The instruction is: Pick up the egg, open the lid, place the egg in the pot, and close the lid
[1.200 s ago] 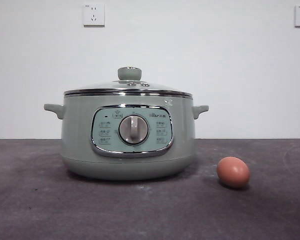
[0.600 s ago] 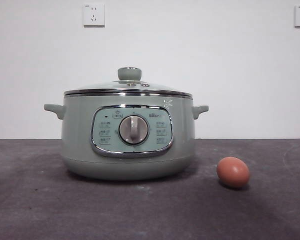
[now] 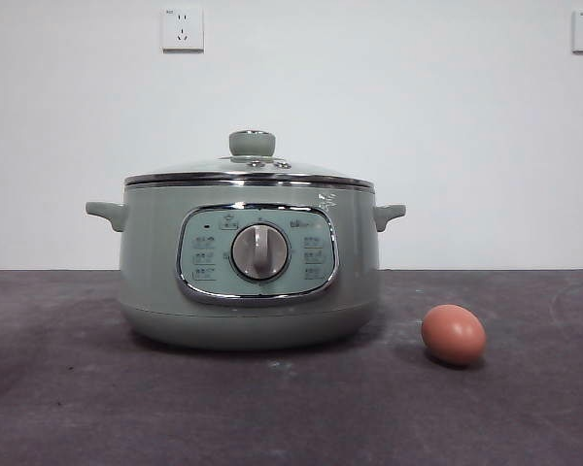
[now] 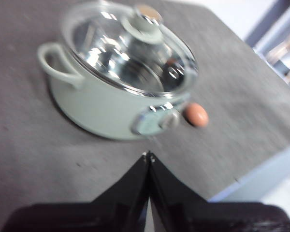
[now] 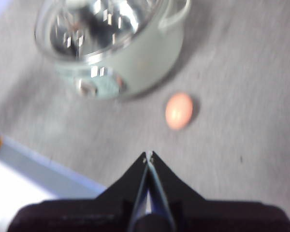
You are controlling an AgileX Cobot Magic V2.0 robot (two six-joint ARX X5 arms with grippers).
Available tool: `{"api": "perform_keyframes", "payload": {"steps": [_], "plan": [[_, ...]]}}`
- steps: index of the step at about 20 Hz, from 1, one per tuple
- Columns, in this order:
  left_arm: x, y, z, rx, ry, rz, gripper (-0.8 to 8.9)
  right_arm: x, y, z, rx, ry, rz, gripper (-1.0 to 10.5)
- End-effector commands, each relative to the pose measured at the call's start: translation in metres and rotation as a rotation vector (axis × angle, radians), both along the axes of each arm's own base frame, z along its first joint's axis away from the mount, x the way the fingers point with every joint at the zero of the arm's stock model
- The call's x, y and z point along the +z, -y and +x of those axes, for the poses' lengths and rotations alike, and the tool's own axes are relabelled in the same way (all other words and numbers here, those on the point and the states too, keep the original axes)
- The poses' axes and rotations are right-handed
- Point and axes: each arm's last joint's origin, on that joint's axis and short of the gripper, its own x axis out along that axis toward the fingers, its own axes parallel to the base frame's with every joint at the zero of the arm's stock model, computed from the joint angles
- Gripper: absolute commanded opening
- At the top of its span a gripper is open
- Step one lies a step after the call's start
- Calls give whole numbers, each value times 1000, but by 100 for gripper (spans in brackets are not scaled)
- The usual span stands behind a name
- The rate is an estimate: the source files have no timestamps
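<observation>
lid on pot, egg beside it, left claw clenched, right claw clenched

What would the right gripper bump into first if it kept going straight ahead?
Probably the egg. The right gripper is shut and aimed at the table just beside it; depth is unclear, so it might meet bare table instead.

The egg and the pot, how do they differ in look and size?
The egg is small, brown-orange and plain; the pot is far larger, pale green, with side handles and a dial panel. The egg lies bare; the pot carries its lid. Both rest on the table, apart.
</observation>
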Motion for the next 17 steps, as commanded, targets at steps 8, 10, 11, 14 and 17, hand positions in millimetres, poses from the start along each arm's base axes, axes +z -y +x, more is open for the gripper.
{"api": "perform_keyframes", "payload": {"steps": [8,10,11,14,17], "plan": [[23,2,-5,-99,2,66,256,15,-1,-3,89,-53,-17,101],[22,2,-5,-68,-17,64,706,15,-1,-3,66,-69,-3,435],[22,2,-5,-70,-18,63,723,15,-1,-3,64,-70,-2,560],[22,2,-5,-71,-17,62,722,15,-1,-3,64,-71,-1,566],[23,2,-5,-71,-17,62,722,14,-2,3,50,-82,9,566]]}}
